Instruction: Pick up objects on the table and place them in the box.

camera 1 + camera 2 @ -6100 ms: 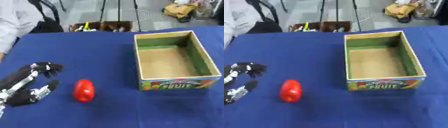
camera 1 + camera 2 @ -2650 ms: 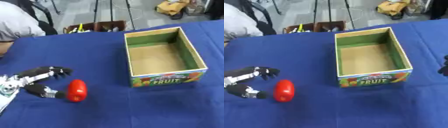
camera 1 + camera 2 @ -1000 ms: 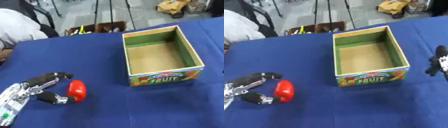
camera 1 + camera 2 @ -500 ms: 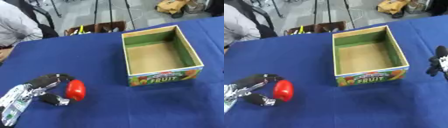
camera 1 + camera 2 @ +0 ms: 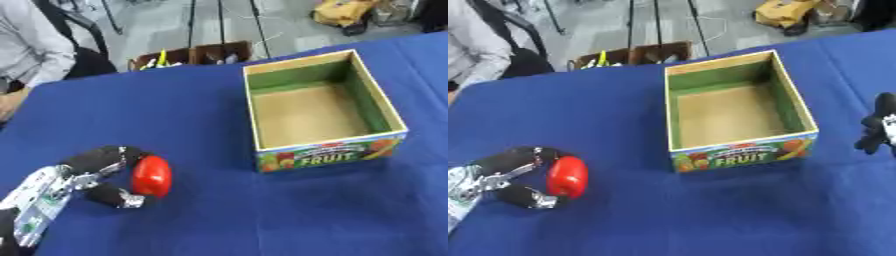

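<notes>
A red, oval fruit-like object (image 5: 151, 175) lies on the blue table (image 5: 201, 115) at the lower left. My left hand (image 5: 96, 172) reaches in from the lower left corner, its fingers and thumb spread open at the red object's left side. An open cardboard box (image 5: 319, 112) with a green inner wall and a "FRUIT" label stands right of centre, with nothing visible inside. My right hand (image 5: 878, 124) shows only in the right eye view, at the right edge beside the box, fingers pointing left and relaxed.
A small brown crate (image 5: 188, 54) with yellow items sits just beyond the table's far edge. A person in a grey top (image 5: 35, 47) sits at the far left corner. Yellow gear (image 5: 346, 11) lies on the floor behind.
My left hand has closed in on the red object, and its fingers now reach it. The red object has stayed in place on the table. The right hand has barely moved.
</notes>
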